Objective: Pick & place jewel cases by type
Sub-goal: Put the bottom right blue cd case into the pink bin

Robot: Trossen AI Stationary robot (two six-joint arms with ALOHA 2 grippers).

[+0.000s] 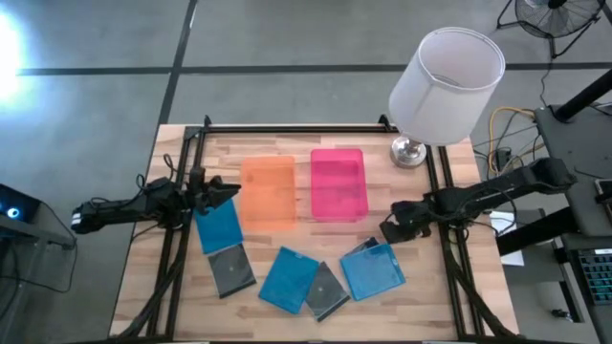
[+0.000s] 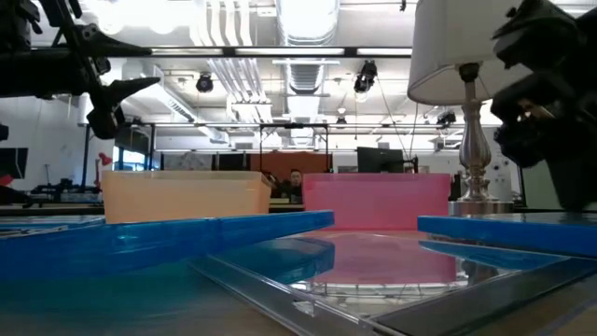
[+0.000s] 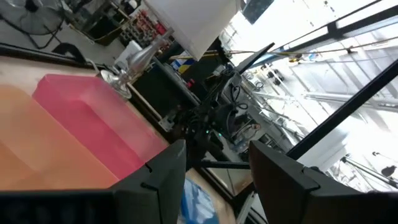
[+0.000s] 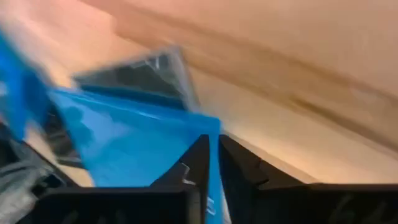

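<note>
Blue jewel case (image 4: pixel 134 134) lies right in front of the right gripper (image 4: pixel 211 158), whose fingers are nearly closed with only a thin gap; one case edge seems to enter that gap, grip unclear. That case (image 1: pixel 372 270) sits at the table's (image 1: pixel 449 287) front right over a grey case (image 1: pixel 361 247), just below the gripper (image 1: pixel 390 229). Left gripper (image 1: pixel 222 191) hovers with fingers apart above another blue case (image 1: pixel 219 225) beside the orange tray (image 1: pixel 268 191). Pink tray (image 1: pixel 338 183) empty. Right arm nearest.

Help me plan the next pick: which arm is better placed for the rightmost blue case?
Right. The right gripper hovers beside that blue case; the left gripper is across the table by the orange tray.
</note>
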